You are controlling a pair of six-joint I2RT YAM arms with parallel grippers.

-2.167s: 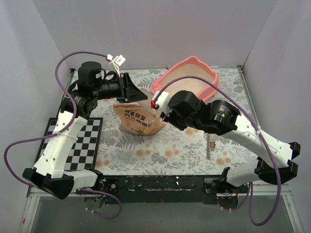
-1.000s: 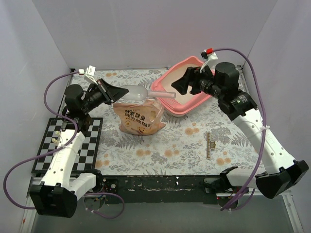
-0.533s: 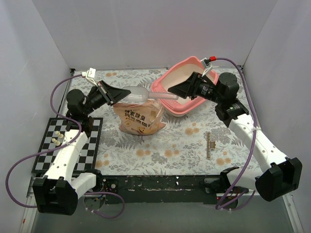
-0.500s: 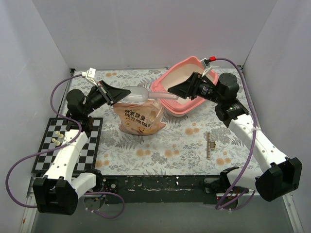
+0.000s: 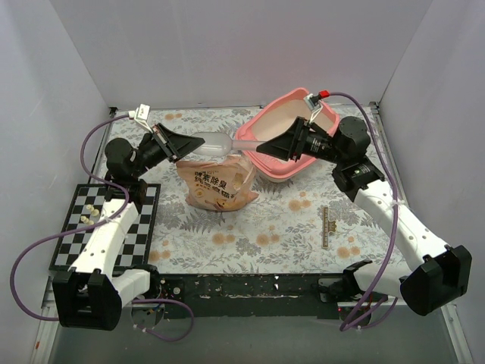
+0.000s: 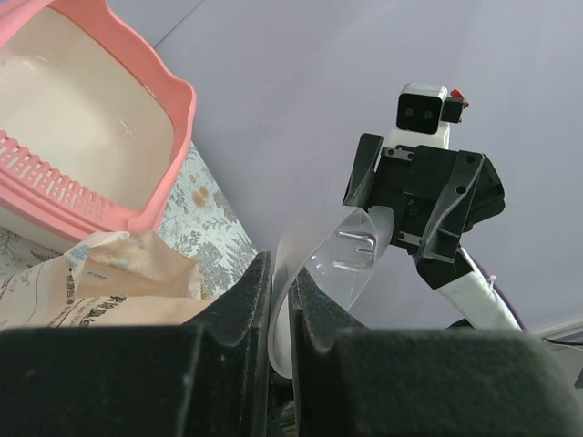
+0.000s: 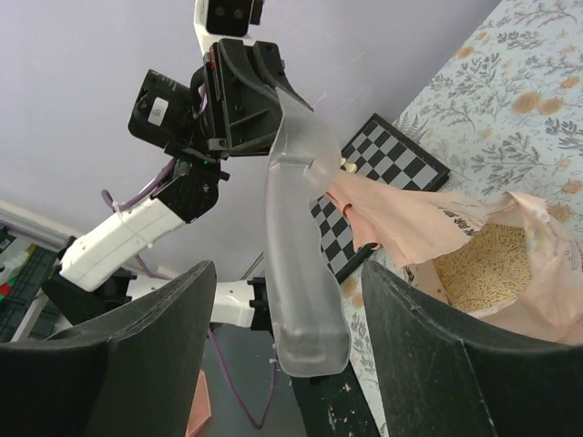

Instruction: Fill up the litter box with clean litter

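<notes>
My left gripper [image 5: 176, 144] is shut on the bowl rim of a clear plastic scoop [image 5: 216, 142] and holds it level above the open orange-peach bag [image 5: 220, 186]. My right gripper [image 5: 265, 145] is open, its jaws on either side of the end of the scoop's handle [image 7: 301, 300] without touching it. The pink litter box [image 5: 282, 173] stands at the back right, behind my right gripper. Its cream inside [image 6: 82, 118] shows no pile. Tan litter granules [image 7: 478, 264] lie inside the bag [image 7: 437, 214]. In the left wrist view the fingers [image 6: 246, 309] pinch the scoop [image 6: 337, 255].
A black-and-white checkerboard [image 5: 106, 227] with a few small pale pieces lies at the left edge. A thin brown strip [image 5: 326, 226] lies on the floral mat at the right. White walls close in the back and both sides.
My right gripper has risen and turned at the scoop's handle and now straddles its end. My left gripper keeps holding the scoop in place.
</notes>
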